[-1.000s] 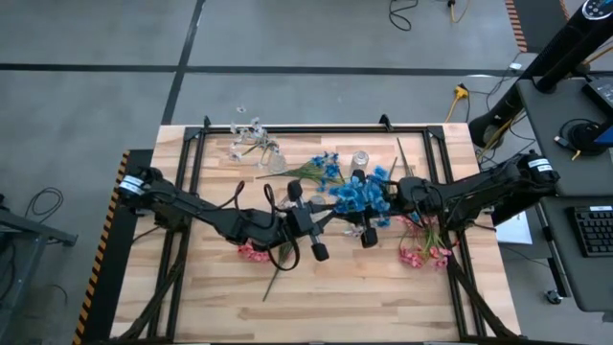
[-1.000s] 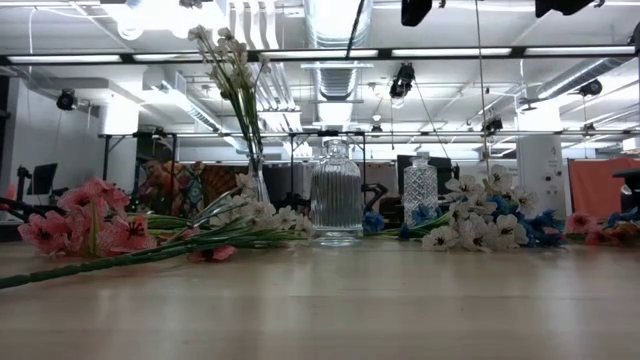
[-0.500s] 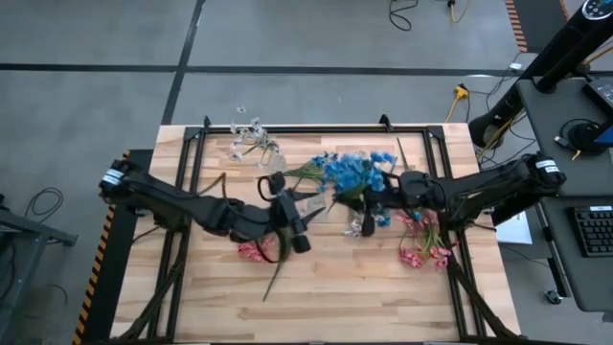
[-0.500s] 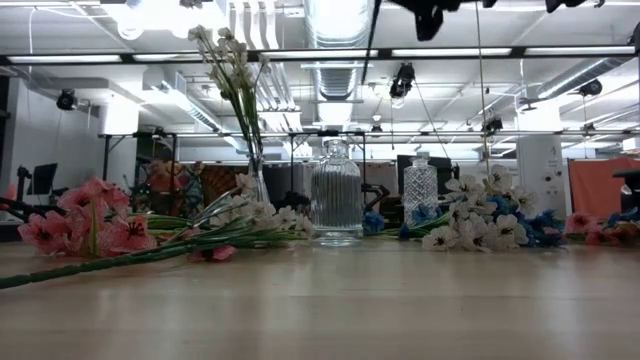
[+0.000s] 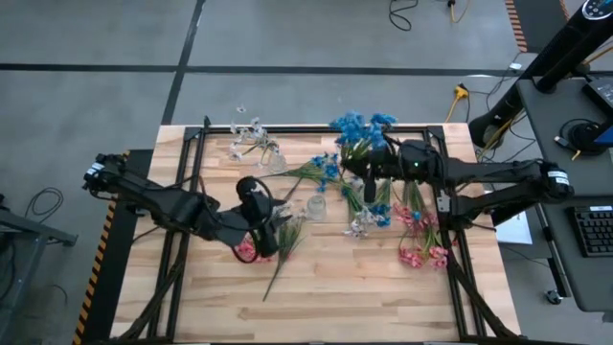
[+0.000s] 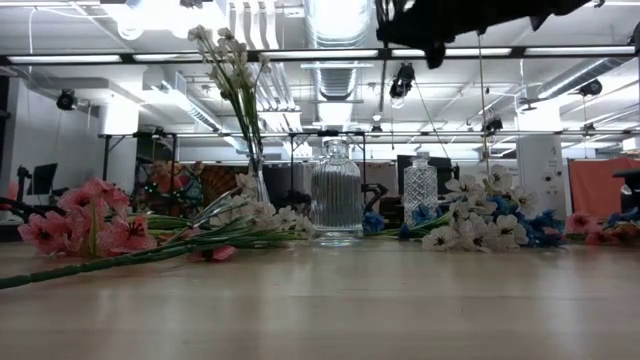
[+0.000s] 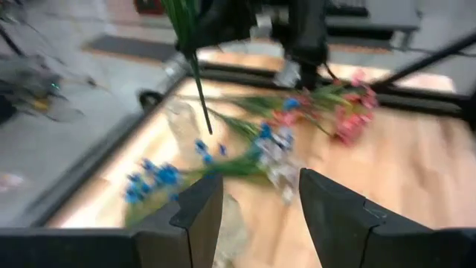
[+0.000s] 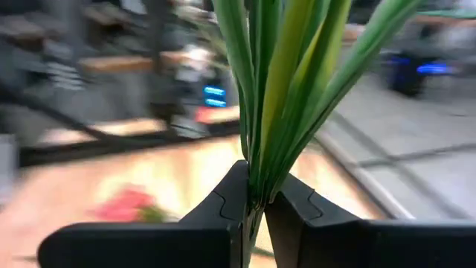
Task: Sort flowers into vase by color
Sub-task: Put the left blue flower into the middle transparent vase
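From above, the right gripper (image 5: 367, 173) is lifting a blue spray (image 5: 361, 127) over the far side of the table (image 5: 383, 287), beside the glass vase (image 5: 315, 205); swinging stems could be knocking it over. At table height, ribbed vases (image 6: 336, 205) are standing upright among white flowers (image 6: 85, 225). Left wrist: the left gripper (image 7: 256, 212) is hanging with fingers apart, holding nothing, risking snagging loose stems. Right wrist: fingers are pinching green stems (image 8: 271, 97); a thin hold could be slipping.

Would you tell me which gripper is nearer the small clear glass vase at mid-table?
Left. The left gripper hovers open just beside the small clear glass vase; the right gripper is farther back, holding the blue flower spray.
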Robot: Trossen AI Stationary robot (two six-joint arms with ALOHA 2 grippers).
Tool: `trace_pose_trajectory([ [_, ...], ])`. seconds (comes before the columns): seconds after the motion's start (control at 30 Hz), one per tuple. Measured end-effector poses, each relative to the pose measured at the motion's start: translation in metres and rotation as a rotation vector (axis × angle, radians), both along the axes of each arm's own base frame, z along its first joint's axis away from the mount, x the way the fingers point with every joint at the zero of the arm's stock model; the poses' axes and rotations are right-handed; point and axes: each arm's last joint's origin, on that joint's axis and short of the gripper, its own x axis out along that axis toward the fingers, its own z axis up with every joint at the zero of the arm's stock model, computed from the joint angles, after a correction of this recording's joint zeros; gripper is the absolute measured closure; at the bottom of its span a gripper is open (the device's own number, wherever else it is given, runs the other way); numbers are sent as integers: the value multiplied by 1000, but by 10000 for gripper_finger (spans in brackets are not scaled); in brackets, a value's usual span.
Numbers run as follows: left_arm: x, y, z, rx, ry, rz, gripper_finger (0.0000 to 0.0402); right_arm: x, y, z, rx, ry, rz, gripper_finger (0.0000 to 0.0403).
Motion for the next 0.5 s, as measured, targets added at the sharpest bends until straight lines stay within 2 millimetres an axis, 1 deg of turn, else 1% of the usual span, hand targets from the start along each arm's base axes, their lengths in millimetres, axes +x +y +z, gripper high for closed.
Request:
trace_pose_trajectory([
  [0.1, -2, -4, -2, -68, 24, -55, 240, 11, 8, -2, 28, -55, 159, 376],
  [0.2, -4, -6, -2, -117, 46, -110, 240, 24, 18, -8, 19, -74, 205, 376],
  [0.27, -7, -5, -2, -134, 69, -121, 240, 31, 20, -14, 12, -67, 212, 376],
  [0.33, -11, -4, 1, -166, 99, -114, 240, 36, 18, -20, 10, -62, 183, 376],
  [0.4, -16, -1, 2, -200, 145, -73, 240, 40, 17, -24, 0, -55, 136, 376],
  [0.5, -23, 2, 3, -223, 221, -15, 240, 46, 15, -29, -10, -57, 121, 376],
])
